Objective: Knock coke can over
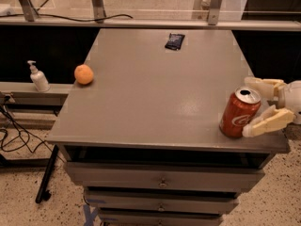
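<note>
The red coke can (238,113) stands near the table's front right corner, upright. My gripper (250,106) reaches in from the right edge of the view, open. Its pale fingers (267,123) lie on either side of the can's right half, the near one touching its lower right side. A round orange fruit (83,74) sits at the table's left edge, far from the gripper.
The grey table (155,98) has drawers below its front edge. A small dark packet (174,41) lies at the back centre. A soap pump bottle (37,77) stands on a low shelf to the left. Cables trail on the floor at left.
</note>
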Available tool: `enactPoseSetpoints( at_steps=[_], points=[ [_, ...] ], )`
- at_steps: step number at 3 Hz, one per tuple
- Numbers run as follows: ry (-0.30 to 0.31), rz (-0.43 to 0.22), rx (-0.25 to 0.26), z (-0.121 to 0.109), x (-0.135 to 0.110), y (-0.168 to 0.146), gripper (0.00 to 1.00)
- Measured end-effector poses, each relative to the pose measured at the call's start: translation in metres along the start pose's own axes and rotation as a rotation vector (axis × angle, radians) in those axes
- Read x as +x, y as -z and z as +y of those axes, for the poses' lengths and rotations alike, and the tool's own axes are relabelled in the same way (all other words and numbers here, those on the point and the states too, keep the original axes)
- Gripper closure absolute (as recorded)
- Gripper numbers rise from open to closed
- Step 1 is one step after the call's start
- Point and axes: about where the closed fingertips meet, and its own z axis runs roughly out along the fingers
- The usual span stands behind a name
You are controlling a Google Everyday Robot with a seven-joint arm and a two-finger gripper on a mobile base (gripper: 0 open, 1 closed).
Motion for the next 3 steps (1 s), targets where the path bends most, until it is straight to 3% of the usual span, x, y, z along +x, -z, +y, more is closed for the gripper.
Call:
enactPoseSetpoints(
  at_steps=[2,3],
  points=[
    [0.009,-0.146,-0.035,-0.013,-0.058,-0.08,0.0],
    [0.023,-0.182,-0.072,-0.01,-0.09,-0.12,0.0]
  ],
)
